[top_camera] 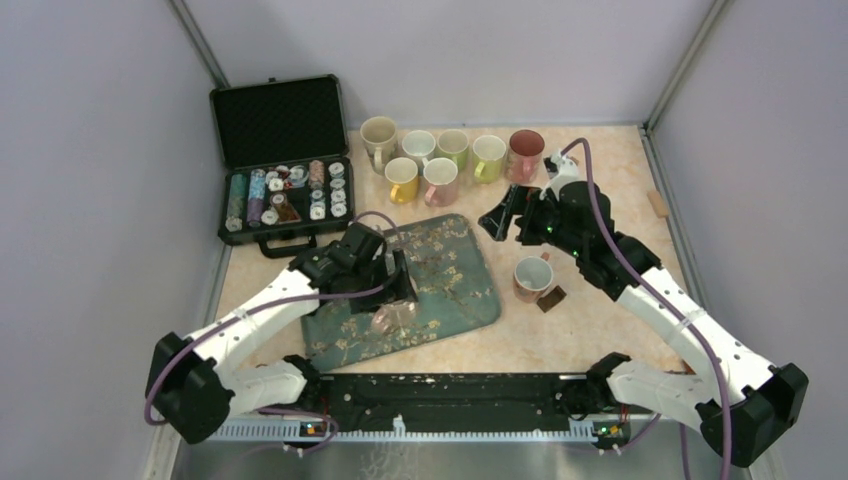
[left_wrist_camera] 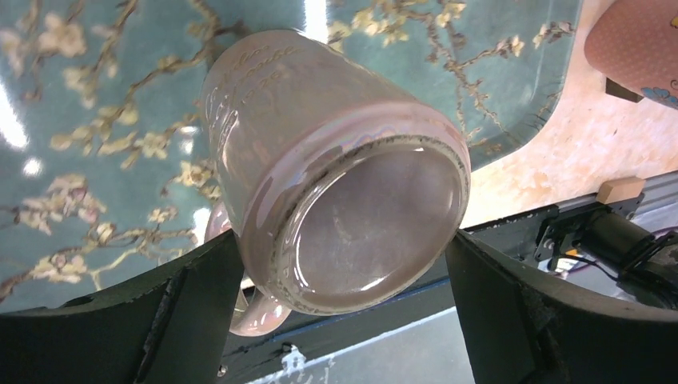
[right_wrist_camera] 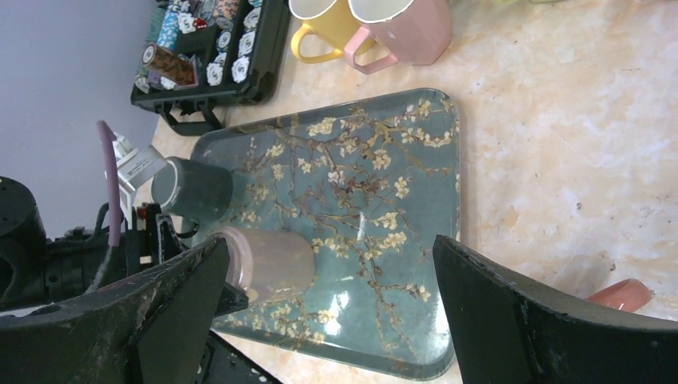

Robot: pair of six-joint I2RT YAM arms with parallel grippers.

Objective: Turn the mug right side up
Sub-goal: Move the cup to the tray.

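A pale pink mug [left_wrist_camera: 344,184] stands upside down near the front edge of the blue blossom-pattern tray [top_camera: 460,270]. Its base faces up and its handle [left_wrist_camera: 256,316] points toward the table's near edge. My left gripper [left_wrist_camera: 342,236] is open, one finger on each side of the mug's base; I cannot tell whether the fingers touch it. From above, the mug [top_camera: 392,318] shows just under my left gripper [top_camera: 396,298]. My right gripper [top_camera: 500,215] hovers open and holds nothing, past the tray's far right corner. Its wrist view looks across the tray [right_wrist_camera: 384,160] to the mug [right_wrist_camera: 276,262].
An upright pink mug [top_camera: 531,277] with a small brown block [top_camera: 551,299] beside it stands right of the tray. Several upright mugs [top_camera: 450,155] line the back. An open black case of poker chips [top_camera: 283,165] sits at back left. A wooden block [top_camera: 657,204] lies by the right wall.
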